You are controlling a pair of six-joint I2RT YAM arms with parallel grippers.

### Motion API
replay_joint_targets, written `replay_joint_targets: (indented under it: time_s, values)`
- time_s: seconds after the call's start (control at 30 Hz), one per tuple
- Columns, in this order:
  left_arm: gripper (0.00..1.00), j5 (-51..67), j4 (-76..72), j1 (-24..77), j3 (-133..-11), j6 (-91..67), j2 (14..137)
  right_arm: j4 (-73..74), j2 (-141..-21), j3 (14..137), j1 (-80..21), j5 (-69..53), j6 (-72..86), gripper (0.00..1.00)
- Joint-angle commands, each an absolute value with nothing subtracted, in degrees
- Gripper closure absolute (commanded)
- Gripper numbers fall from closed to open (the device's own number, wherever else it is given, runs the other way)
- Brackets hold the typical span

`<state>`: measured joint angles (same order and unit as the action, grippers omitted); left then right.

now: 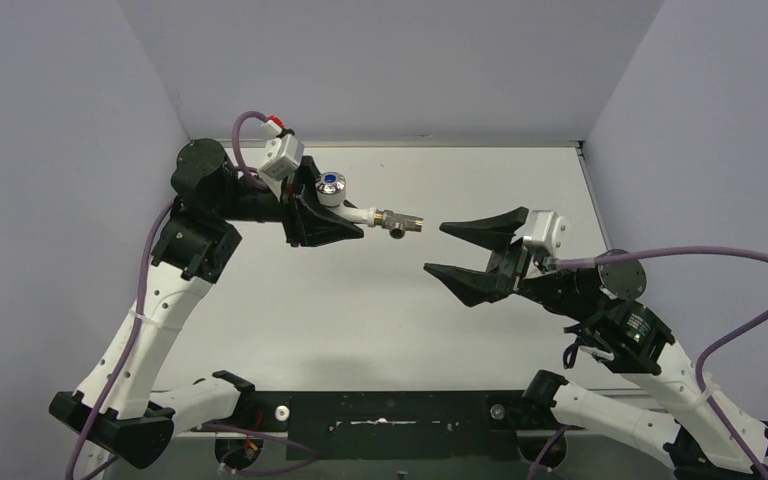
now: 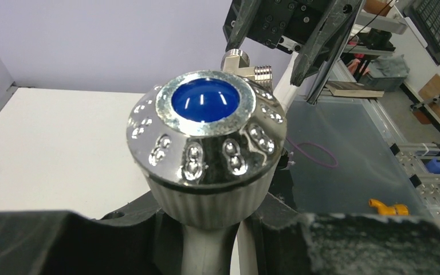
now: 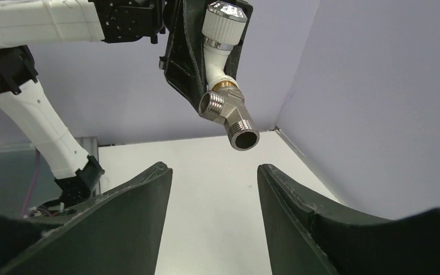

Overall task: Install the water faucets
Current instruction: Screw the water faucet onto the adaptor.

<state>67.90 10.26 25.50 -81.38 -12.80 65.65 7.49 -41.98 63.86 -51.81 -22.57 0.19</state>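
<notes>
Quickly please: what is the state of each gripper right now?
Left gripper: closed, holding the faucet by its white body.
Right gripper: open, holding nothing, facing the metal fitting.

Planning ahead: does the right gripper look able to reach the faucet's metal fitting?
Probably yes: the right gripper, open, faces the metal fitting, which juts past the left gripper holding the faucet; nothing between.

White tap body (image 3: 215,56), blue-dotted chrome knob (image 2: 206,152), silver fitting (image 3: 229,113)
</notes>
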Motion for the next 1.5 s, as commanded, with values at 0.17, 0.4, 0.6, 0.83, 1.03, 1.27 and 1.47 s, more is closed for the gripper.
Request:
replay_joint_targets:
  time_s: [0.17, 0.4, 0.6, 0.83, 1.03, 1.27, 1.47]
  values:
    - [1.0, 69.17, -1.16, 25.19, -79.56, -21.55, 63.26, 10.25, -43.46, 67.67, -52.07, -25.87, -23.5, 0.43]
    - [1.0, 70.29, -3.68, 25.18, -77.97, -24.37, 62.31, 8.94, -44.3, 67.75, -52.06, -27.09, -38.46, 0.43]
    - [1.0, 70.83, -4.26, 25.2, -77.47, -24.95, 62.26, 7.4, -45.93, 69.63, -52.11, -30.34, -43.33, 0.43]
    - [1.0, 71.26, -4.39, 25.19, -77.28, -24.89, 62.65, 8.41, -48.45, 72.1, -52.07, -33.36, -45.39, 0.5]
    - [1.0, 71.59, -4.65, 25.19, -77.25, -24.87, 62.74, 9.02, -49.28, 73.41, -52.11, -35.04, -45.62, 0.55]
    - [1.0, 71.67, -4.75, 25.15, -77.26, -24.91, 62.84, 8.64, -49.46, 73.54, -52.17, -35.49, -45.71, 0.6]
    - [1.0, 71.79, -4.88, 25.15, -77.54, -25.11, 63.02, 8.76, -49.31, 73.31, -52.16, -35.44, -45.53, 0.62]
